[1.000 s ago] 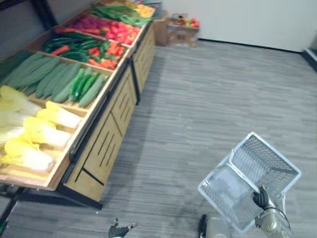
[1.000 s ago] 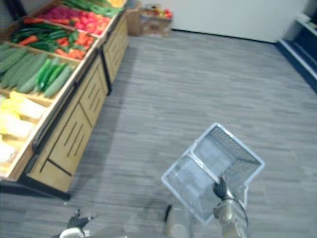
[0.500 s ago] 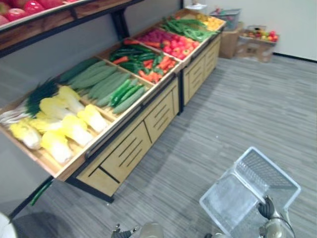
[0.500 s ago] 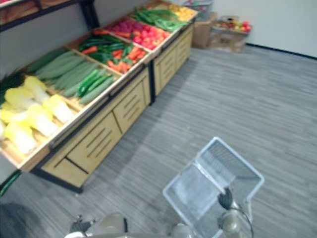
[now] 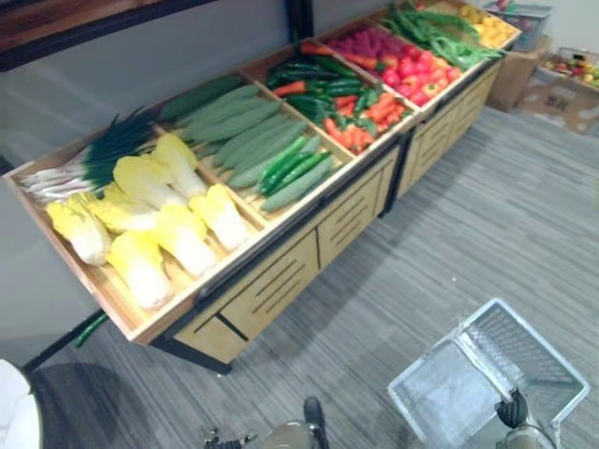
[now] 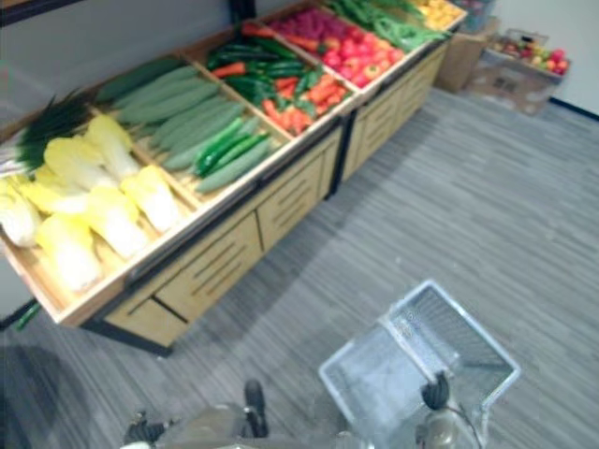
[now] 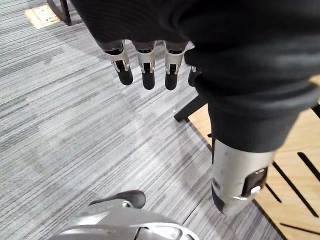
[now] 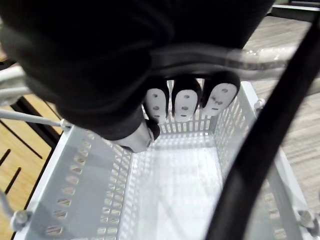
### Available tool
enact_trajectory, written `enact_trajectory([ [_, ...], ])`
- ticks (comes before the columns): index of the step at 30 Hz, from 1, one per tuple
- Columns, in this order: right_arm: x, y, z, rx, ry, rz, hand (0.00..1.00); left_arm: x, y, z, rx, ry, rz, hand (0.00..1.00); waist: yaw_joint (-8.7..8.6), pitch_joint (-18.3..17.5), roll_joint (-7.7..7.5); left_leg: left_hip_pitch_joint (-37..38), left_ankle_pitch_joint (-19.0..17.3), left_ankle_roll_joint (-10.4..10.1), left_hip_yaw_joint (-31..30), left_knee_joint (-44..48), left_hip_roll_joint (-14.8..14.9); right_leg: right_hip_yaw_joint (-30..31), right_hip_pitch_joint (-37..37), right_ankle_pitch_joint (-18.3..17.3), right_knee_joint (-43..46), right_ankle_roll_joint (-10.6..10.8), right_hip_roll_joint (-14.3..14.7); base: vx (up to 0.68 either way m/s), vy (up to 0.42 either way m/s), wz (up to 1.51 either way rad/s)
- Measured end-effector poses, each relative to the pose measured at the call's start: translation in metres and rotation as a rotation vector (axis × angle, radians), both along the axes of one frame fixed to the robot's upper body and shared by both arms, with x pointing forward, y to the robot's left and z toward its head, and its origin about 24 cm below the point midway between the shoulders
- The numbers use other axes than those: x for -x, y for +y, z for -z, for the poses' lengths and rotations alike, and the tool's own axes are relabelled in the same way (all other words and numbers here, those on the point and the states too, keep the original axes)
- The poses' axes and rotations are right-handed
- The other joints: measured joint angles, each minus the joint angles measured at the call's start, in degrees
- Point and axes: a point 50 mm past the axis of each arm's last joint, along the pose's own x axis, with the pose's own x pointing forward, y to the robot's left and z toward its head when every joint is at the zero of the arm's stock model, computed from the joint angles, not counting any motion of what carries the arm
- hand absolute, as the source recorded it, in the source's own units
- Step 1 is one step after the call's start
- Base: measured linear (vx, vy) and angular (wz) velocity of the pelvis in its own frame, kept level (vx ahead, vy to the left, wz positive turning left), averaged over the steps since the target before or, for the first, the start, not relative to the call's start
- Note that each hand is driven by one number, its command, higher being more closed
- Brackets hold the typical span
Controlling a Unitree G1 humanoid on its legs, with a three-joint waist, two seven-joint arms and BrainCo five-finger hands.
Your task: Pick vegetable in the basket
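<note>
A white slotted plastic basket (image 5: 468, 388) hangs low at my right side, empty inside (image 8: 175, 170). My right hand (image 8: 184, 102) is shut on the basket's handle (image 8: 235, 57), fingers curled round it, and shows at the basket's near rim (image 5: 512, 409). Vegetables lie in the wooden stall ahead on the left: yellow-white napa cabbages (image 5: 159, 229), green onions (image 5: 98, 154), long green cucumbers (image 5: 276, 164), red and green peppers (image 5: 346, 98), red tomatoes (image 5: 407, 61) and green beans (image 5: 430, 21). My left hand (image 7: 145, 75) hangs over the grey floor, fingers straight, holding nothing.
The slanted wooden display stall (image 5: 281, 281) runs from the near left to the far right, with slotted front panels and a black leg (image 7: 192, 107). Cardboard boxes with fruit (image 5: 566, 79) stand at its far end. Grey plank floor (image 5: 449, 234) lies between me and the stall.
The camera has swung left, so the stall now shows nearer and more central. The basket stays in my right hand. My left hand still hangs low.
</note>
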Motion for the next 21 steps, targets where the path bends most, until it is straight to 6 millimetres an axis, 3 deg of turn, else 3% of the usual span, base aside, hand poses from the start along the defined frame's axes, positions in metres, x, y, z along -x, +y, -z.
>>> enact_trajectory([
  [1,0.0,0.003,0.002,-0.004,0.008,-0.01,1.0,0.0,0.003,-0.001,-0.01,-0.001,0.011,0.0,-0.12,0.21,-0.28,2.05,-1.67,0.71,-2.07,0.72,-0.58,3.02,-2.64,6.82,8.28,-1.57,-1.32,0.31,0.133,0.6],
  [2,0.0,0.005,0.003,-0.011,0.012,-0.014,1.0,-0.001,0.003,-0.001,-0.011,-0.001,0.016,0.0,-0.14,0.34,-0.31,2.99,-2.33,1.17,-3.12,1.04,-0.7,4.34,-3.94,7.01,12.27,-2.2,-1.34,0.4,0.142,0.75],
  [4,-0.001,0.016,0.01,-0.044,0.028,-0.033,1.0,-0.001,0.006,-0.003,-0.022,-0.002,0.028,0.0,-0.39,0.36,-0.55,7.28,-4.55,1.8,-7.02,1.0,-0.5,8.12,-9.48,2.9,22.72,-4.37,1.99,0.46,0.085,0.81],
  [6,-0.004,0.021,0.01,-0.055,0.016,-0.049,1.0,-0.002,0.009,-0.004,-0.029,-0.006,0.028,0.0,-1.41,0.45,-0.51,10.2,-4.94,1.94,-10.01,-0.17,-0.5,7.29,-12.99,-0.66,22.13,-4.43,4.27,0.43,-0.003,0.91],
  [8,-0.005,0.022,0.01,-0.063,0.008,-0.055,1.0,-0.008,0.008,-0.005,-0.032,-0.027,0.03,0.0,-1.78,0.7,-0.13,12.3,-5.01,1.85,-13.2,-1.19,-0.29,6.32,-15.68,-3.28,13.59,-4.42,6.51,0.37,-0.089,1.02],
  [9,-0.005,0.022,0.01,-0.075,0.003,-0.044,1.0,-0.016,0.007,-0.007,-0.031,-0.048,0.033,0.0,-1.95,1.14,0.52,13.14,-5.09,1.48,-15.74,-1.52,0.61,7.55,-16.45,-3.02,1.19,-4.06,9.24,0.37,-0.139,0.98],
  [12,-0.004,0.022,0.011,-0.089,-0.002,-0.018,1.0,-0.024,0.008,-0.009,-0.032,-0.07,0.029,0.0,-1.92,1.52,1.05,13.55,-6.08,-0.69,-19.14,-1.37,2.04,15.01,-16.37,-1.03,-18.43,-1.66,12.74,0.38,-0.245,1.02],
  [14,-0.001,0.028,0.015,-0.119,0.003,0.003,1.0,-0.02,0.014,-0.009,-0.042,-0.063,-0.001,0.0,-1.51,1.56,-0.6,15.3,-8.37,-4.47,-20.52,-1.05,2.52,18.83,-14.74,6.47,-29.81,-0.97,12.61,0.37,-0.341,0.78],
  [15,0.001,0.03,0.017,-0.127,0.01,0.007,1.0,-0.016,0.017,-0.009,-0.051,-0.053,-0.014,0.0,-1.53,1.41,-1.6,15.69,-9.22,-5.59,-20.71,-0.77,2.61,18.78,-14.08,9.78,-30.16,-0.99,12.31,0.36,-0.421,0.72],
  [16,0.003,0.027,0.019,-0.126,0.022,0.028,1.0,-0.012,0.016,-0.005,-0.036,-0.029,-0.047,0.0,-1.65,1.41,0.16,16.61,-10.4,-7.26,-21.87,-0.02,4.94,16.78,-13.16,11.68,-27.74,-1.4,13.52,0.43,-0.485,0.64],
  [18,0.003,0.021,0.017,-0.119,0.015,0.048,1.0,-0.008,0.004,-0.001,-0.003,-0.019,-0.053,0.0,-1.56,0.8,2.71,16.12,-9.94,-8.14,-21.54,0.66,8.46,14.14,-12.57,9.62,-27.66,-3.26,16.05,0.34,-0.36,0.46],
  [19,0.003,0.019,0.016,-0.118,0.014,0.052,1.0,-0.005,-0.003,0.001,0.016,-0.007,-0.055,0.0,-1.65,0.72,3.88,15.88,-8.92,-9.62,-21.63,0.89,9.86,12.7,-11.88,8.88,-27.56,-4.37,17.34,0.3,-0.313,0.34],
  [21,0.005,0.018,0.017,-0.121,0.021,0.052,1.0,-0.004,-0.006,0.003,0.027,-0.003,-0.057,0.0,-1.86,0.61,4.33,14.16,-7.0,-10.94,-21.85,3.63,11.06,10.79,-10.54,7.91,-27.99,-5.62,18.07,0.24,-0.29,0.4],
])
